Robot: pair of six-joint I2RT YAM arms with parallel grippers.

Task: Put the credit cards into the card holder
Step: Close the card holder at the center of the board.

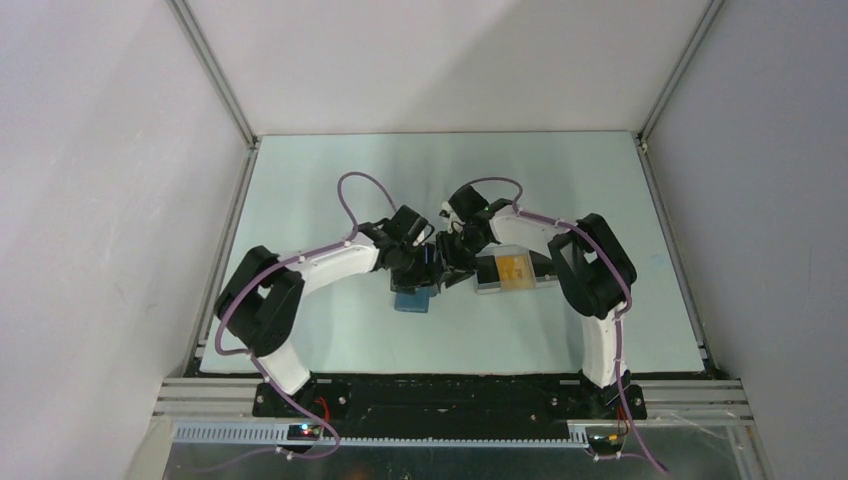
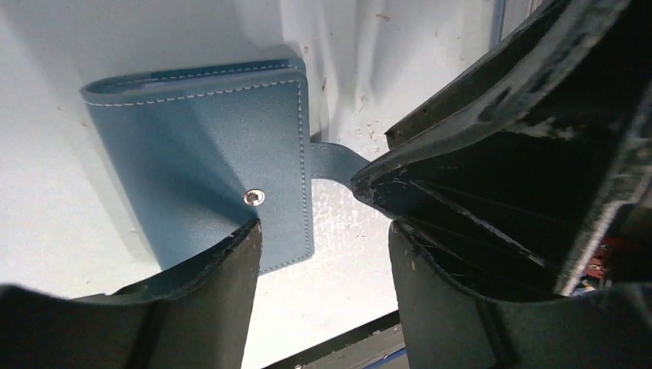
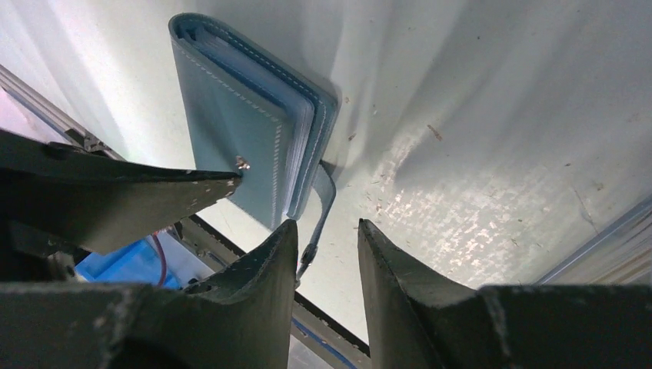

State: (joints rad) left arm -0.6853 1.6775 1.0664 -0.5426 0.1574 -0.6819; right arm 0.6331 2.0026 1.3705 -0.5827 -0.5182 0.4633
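Left fingers [image 2: 200, 307] are gaping wide, right fingers [image 3: 254, 307] half open, both holding nothing, so any nudge risks sending the closed card holder [image 2: 200, 161] skidding across the tabletop [image 3: 500, 154].

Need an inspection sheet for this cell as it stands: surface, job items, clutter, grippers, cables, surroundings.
Surface: pale table, with small flecks scattered on it.
Job's things: blue card holder lies closed with its strap unsnapped. One yellow-orange credit card sits in a clear tray; other cards cannot be told.
Clutter: nothing seen beyond the flecks.
Grippers: left gripper open by the holder's edge, holding nothing. Right gripper has its jaws apart, strap end beside one fingertip, no grip seen.
Cables: purple cables loop along both arms, off the holder.
Surroundings: white walls, metal frame posts.
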